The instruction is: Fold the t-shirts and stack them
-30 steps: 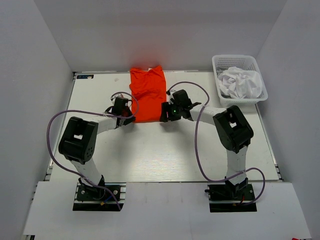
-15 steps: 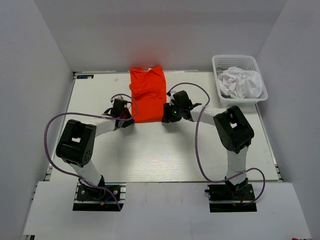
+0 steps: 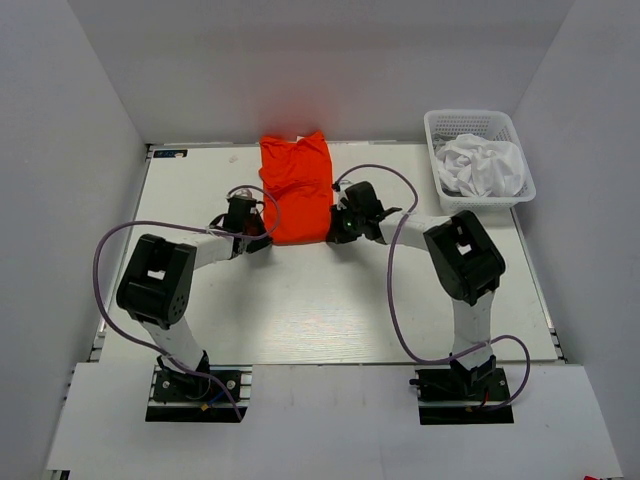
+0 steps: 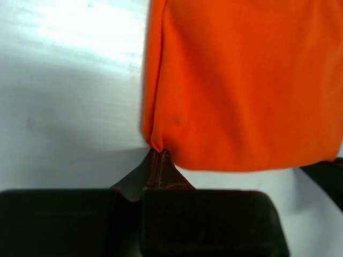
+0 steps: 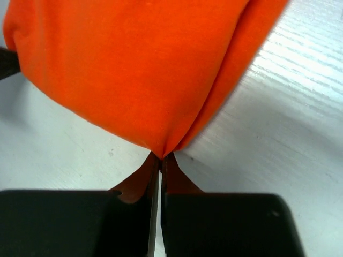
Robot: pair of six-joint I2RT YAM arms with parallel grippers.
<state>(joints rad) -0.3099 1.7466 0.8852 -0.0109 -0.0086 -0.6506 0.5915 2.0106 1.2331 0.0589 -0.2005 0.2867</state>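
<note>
An orange-red t-shirt (image 3: 296, 190) lies folded lengthwise into a narrow strip at the back middle of the table. My left gripper (image 3: 262, 236) is shut on its near left corner (image 4: 156, 143), the cloth pinched at the fingertips (image 4: 158, 160). At the near right corner (image 5: 161, 151) my right gripper (image 3: 333, 233) is shut on the hem the same way. A crumpled white t-shirt (image 3: 484, 166) sits in the basket at the back right.
The white lattice basket (image 3: 440, 185) stands at the table's back right corner. Purple cables loop from both arms over the table (image 3: 300, 300). Grey walls close in the sides and back.
Both grippers have closed on the near corners of the orange-red t-shirt. The arms themselves have barely shifted.
</note>
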